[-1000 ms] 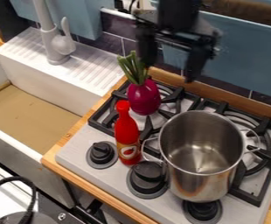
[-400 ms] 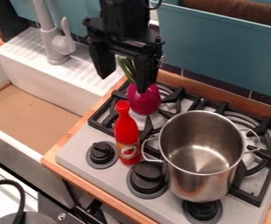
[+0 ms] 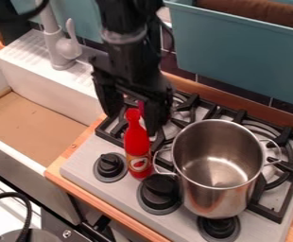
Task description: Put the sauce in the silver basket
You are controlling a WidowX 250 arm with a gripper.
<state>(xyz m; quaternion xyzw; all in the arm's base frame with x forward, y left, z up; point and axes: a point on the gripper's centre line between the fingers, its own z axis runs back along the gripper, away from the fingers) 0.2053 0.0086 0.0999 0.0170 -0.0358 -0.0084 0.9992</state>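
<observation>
Sink (image 3: 29, 113), white with a tan floor, lies beyond the left edge of the stove (image 3: 89, 163). A pale grey tap (image 3: 64, 47) stands on its ridged rear ledge. On the stove, left knob (image 3: 110, 166) sits near the front left corner. Gripper (image 3: 133, 124) hangs over the stove's left side, toward the rear, its arm entering at the top. Jaws stand well apart, one to either side of the bottle's top as seen from here, and grip nothing; contact with the bottle cannot be judged. A sliver of purple vegetable (image 3: 141, 105) shows behind the gripper, otherwise hidden. Red sauce bottle (image 3: 136, 142) stands upright near the stove's front edge, toward the left corner, between left knob and middle knob (image 3: 160, 193), outside the pot. To its right, the silver pot (image 3: 215, 198) stands upright on the right part of the stove, over the black grate (image 3: 238, 116). It has two loop handles, the left one near the bottle; whether they touch is unclear. Right knob (image 3: 218, 229) sits just in front of the pot. Blue container (image 3: 237, 56) is behind the stove's rear edge, with a brown item (image 3: 256, 15) in it.
</observation>
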